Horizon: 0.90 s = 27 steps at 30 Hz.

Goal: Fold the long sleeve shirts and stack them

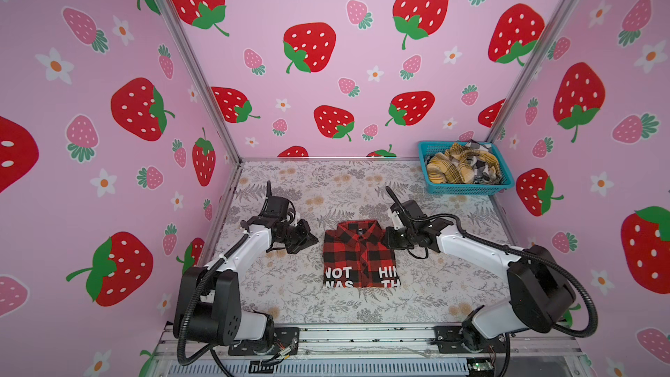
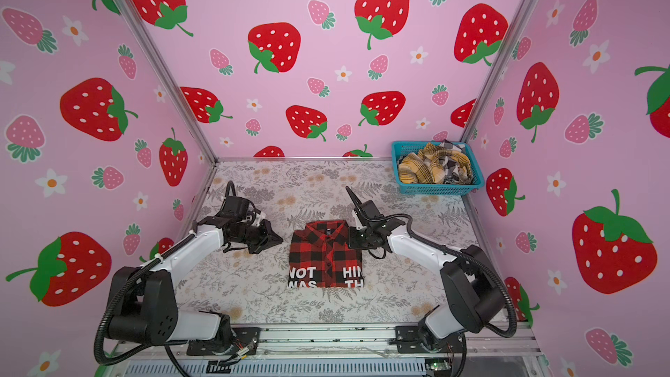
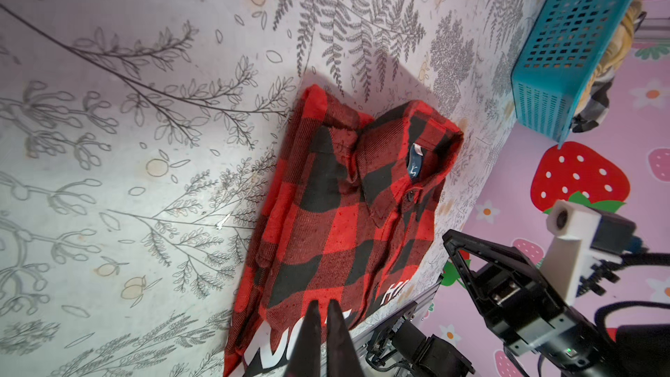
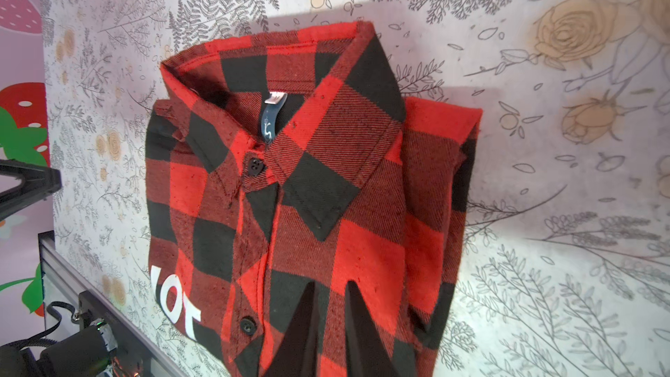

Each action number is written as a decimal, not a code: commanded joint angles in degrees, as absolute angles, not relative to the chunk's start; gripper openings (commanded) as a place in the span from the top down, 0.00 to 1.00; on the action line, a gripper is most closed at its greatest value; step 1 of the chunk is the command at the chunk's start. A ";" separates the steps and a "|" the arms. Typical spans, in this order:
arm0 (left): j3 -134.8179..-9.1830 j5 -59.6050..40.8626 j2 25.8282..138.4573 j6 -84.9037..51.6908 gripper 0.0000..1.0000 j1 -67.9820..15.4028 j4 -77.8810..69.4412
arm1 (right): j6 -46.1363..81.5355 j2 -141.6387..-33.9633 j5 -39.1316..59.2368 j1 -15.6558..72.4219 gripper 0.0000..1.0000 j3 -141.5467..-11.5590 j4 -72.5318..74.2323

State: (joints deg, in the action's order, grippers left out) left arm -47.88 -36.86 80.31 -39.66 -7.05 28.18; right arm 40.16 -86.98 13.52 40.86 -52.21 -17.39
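Note:
A red-and-black buffalo check shirt [image 1: 359, 259] [image 2: 324, 259] lies folded on the floral table, collar toward the back wall and white lettering along its near edge. My left gripper [image 1: 314, 239] [image 2: 280, 239] hovers just off the shirt's left side, shut and empty; its wrist view shows the tips [image 3: 323, 302] together above the lettered hem of the shirt [image 3: 348, 212]. My right gripper [image 1: 387, 237] [image 2: 351, 239] sits at the shirt's right shoulder. In its wrist view it [image 4: 330, 284] hangs over the shirt [image 4: 308, 194] with a narrow gap between the jaws, holding nothing.
A turquoise mesh basket [image 1: 467, 188] [image 2: 435, 188] [image 3: 565, 48] stands at the back right corner. It holds a crumpled mustard-yellow plaid shirt [image 1: 449, 168] and a black-and-white plaid one [image 1: 482, 165]. Strawberry-print walls close three sides; an aluminium rail [image 1: 362, 335] runs along the front.

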 commanded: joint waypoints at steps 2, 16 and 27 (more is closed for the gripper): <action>-46.34 -39.95 82.20 -40.68 0.93 -7.49 24.84 | 40.97 -88.65 13.86 41.00 0.84 -49.64 -16.14; -44.36 -39.46 93.45 -41.88 1.00 -12.96 18.00 | 40.48 -94.35 12.40 40.96 0.85 -48.67 -14.13; -46.35 -37.64 93.19 -42.22 1.00 -12.90 20.38 | 38.58 -93.76 10.95 40.93 0.82 -49.94 -15.22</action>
State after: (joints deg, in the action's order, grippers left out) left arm -44.86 -39.40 95.48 -42.17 -12.86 18.04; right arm 39.99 -93.17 13.32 40.88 -48.60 -13.37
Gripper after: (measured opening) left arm 0.043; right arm 0.175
